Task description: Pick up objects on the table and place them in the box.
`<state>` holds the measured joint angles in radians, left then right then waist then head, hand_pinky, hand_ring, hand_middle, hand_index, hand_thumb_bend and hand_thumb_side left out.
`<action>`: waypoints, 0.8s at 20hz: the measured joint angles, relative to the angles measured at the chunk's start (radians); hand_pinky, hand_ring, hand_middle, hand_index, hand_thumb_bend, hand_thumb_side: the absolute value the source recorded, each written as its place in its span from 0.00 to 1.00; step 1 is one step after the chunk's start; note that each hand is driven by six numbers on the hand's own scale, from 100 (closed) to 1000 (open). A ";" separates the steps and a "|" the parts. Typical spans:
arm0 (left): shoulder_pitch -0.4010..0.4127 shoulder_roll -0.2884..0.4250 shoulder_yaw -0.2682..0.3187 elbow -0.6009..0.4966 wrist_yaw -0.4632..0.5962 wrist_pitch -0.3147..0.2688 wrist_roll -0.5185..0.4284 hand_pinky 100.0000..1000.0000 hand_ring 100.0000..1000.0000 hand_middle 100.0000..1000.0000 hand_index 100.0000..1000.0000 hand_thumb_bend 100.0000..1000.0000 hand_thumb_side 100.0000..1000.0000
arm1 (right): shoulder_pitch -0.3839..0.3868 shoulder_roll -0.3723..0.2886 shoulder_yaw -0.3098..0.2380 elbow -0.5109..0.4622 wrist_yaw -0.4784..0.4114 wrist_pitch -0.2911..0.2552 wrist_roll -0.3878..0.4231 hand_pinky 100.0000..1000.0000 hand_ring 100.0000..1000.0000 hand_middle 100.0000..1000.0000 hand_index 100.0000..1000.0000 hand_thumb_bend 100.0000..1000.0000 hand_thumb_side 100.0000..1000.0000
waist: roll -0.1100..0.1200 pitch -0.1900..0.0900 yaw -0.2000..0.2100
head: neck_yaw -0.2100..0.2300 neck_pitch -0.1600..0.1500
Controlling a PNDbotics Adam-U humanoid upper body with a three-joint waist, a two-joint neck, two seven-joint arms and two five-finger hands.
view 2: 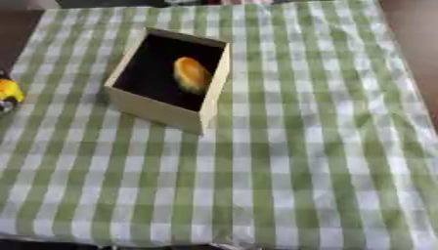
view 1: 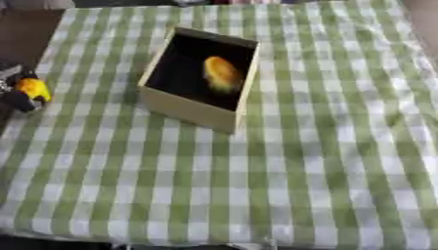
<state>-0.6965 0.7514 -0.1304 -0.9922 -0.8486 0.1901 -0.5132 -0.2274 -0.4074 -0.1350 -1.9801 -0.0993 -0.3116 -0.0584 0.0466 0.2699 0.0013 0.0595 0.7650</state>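
So the table was covered in a green-and-white checked cloth (view 1: 282,171), and the box (view 1: 190,110) sat toward the far left-of-centre part of it, turned a bit askew relative to the checks. It was a pale, cardboard-looking box with a dark inside, open at the top. One thing was already in there: an orange-yellow oval object (view 1: 221,74), lying on the dark floor of the box, closer to the right wall than the left. Couldn't make out what it actually was, just the colour and the rounded shape.

Over at the left edge of the cloth, the left hand (view 1: 17,97) came into view, dark and only partly showing. It had a yellow object (view 1: 34,89) with it, bright yellow and roundish, right up against the dark fingers. Looked like the hand was wrapped around it, with the yellow bit poking out on the upper right side, but the fingers were a dark blur, so I couldn't tell how far they were curled. The hand and its yellow thing were well apart from the box, out to its left.

The right hand didn't show in either view.
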 measured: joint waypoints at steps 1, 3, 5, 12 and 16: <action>-0.001 0.000 0.001 -0.006 0.000 0.004 0.004 0.49 0.53 0.49 0.67 0.00 0.02 | 0.000 0.000 0.000 0.000 0.000 0.000 0.000 0.91 0.81 0.66 0.89 0.00 0.58 | 0.000 0.000 0.000 | 0.000 0.000; -0.009 0.000 0.003 -0.034 0.008 0.008 0.011 0.49 0.52 0.48 0.66 0.00 0.02 | 0.001 0.000 0.000 0.000 0.000 0.001 -0.002 0.91 0.81 0.66 0.89 0.00 0.58 | 0.000 0.000 0.002 | 0.000 0.000; -0.017 0.001 0.001 -0.090 0.027 0.004 0.016 0.48 0.51 0.48 0.66 0.00 0.03 | 0.001 0.000 0.000 0.000 0.000 0.001 -0.003 0.91 0.81 0.66 0.89 0.00 0.58 | 0.000 0.000 0.005 | -0.001 0.000; -0.078 0.006 -0.072 -0.420 0.104 -0.035 -0.029 0.48 0.51 0.48 0.66 0.00 0.03 | 0.004 0.000 0.000 0.000 0.000 0.001 -0.007 0.91 0.81 0.66 0.89 0.00 0.58 | -0.002 -0.001 0.011 | -0.010 0.000; -0.151 -0.015 -0.127 -0.563 0.145 -0.049 -0.084 0.47 0.50 0.48 0.65 0.00 0.03 | 0.004 0.000 0.000 0.000 0.000 0.001 -0.006 0.91 0.81 0.66 0.89 0.00 0.58 | -0.003 -0.007 0.012 | -0.016 0.000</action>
<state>-0.8479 0.7364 -0.2576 -1.5553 -0.7037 0.1413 -0.5974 -0.2237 -0.4074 -0.1351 -1.9801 -0.0994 -0.3110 -0.0645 0.0433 0.2631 0.0132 0.0431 0.7650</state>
